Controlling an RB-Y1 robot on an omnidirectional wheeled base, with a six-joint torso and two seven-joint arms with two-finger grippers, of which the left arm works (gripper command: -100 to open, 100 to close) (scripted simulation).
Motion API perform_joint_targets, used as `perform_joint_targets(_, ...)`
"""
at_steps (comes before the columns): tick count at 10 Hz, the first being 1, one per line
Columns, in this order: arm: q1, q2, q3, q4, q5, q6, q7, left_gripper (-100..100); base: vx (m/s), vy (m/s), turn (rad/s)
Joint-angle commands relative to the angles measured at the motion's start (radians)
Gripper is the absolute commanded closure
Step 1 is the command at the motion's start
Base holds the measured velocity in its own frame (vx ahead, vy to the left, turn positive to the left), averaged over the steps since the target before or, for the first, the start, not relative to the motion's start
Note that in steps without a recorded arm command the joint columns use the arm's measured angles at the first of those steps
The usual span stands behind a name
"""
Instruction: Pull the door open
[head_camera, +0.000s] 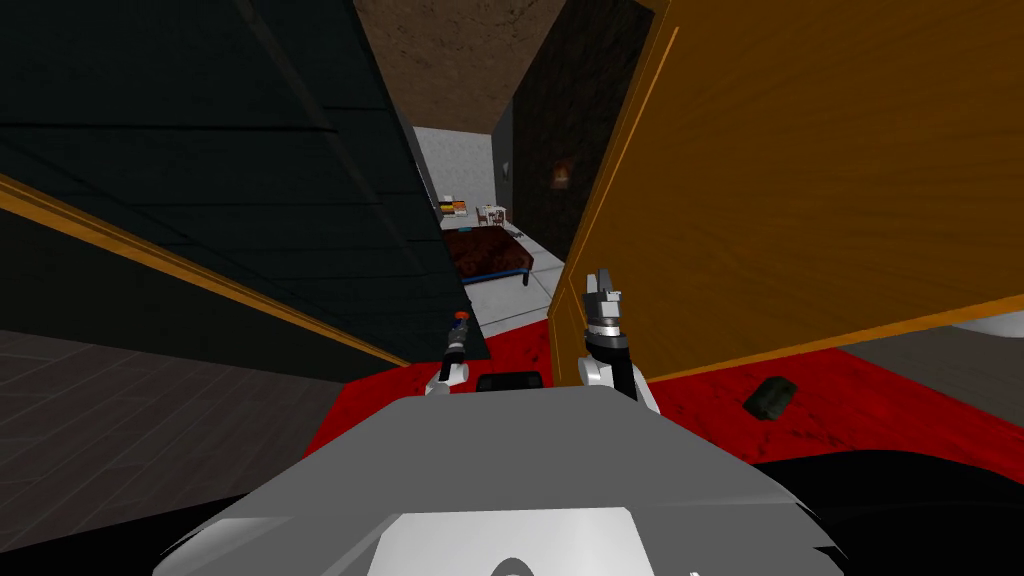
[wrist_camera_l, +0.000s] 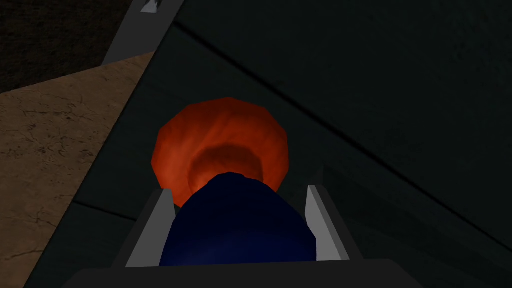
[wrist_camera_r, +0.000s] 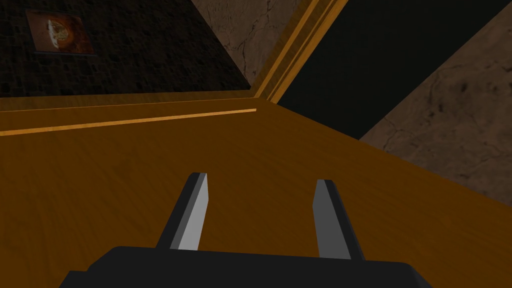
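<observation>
Red rug (head_camera: 860, 405), dark floorboards (head_camera: 120, 430), distant bed (head_camera: 487, 252)

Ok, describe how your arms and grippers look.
Both arms are plain white with dark joints: left arm, right arm. Each ends in a dark box carrying two thin, light grey, blade-like fingers: left gripper, right gripper.

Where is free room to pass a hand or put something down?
Free: the gap between dark door and orange panel, over the pale floor; the red rug around the small dark block. Crowded: the knob, where the left pincer is shut; the right pincer, open, hangs near the panel.
</observation>
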Motion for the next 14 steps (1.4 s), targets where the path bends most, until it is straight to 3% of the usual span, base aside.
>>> perform_joint_targets(1, 0.003, 0.011, 0.006, -0.003, 0.007, 0.0, 0.046, 100, -0.047, 0.012, -0.042)
perform_joint_targets(14, 0.006, 0.047, 0.009, 0.008, 0.039, -0.008, 0.371, 100, -0.056, 0.005, -0.047)
